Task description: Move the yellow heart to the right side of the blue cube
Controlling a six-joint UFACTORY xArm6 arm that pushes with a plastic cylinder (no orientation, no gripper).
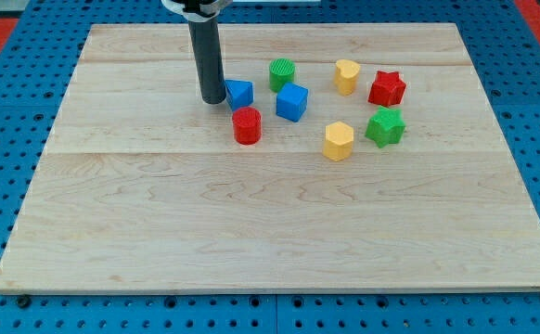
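Rod tip touches small blue block from the view's left — no jaws on this tool; yellow heart sits well right of blue cube.

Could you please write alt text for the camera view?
My tip rests beside a small blue block on a wooden board; rightwards lie the blue cube, yellow heart and other coloured blocks.

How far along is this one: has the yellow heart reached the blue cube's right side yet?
Nothing looks done: the yellow heart sits toward the view's top right, apart from the blue cube. In hand: my tip rests against a smaller blue block, well left of the heart. Left: reaching the heart and pushing it down beside the cube's right.
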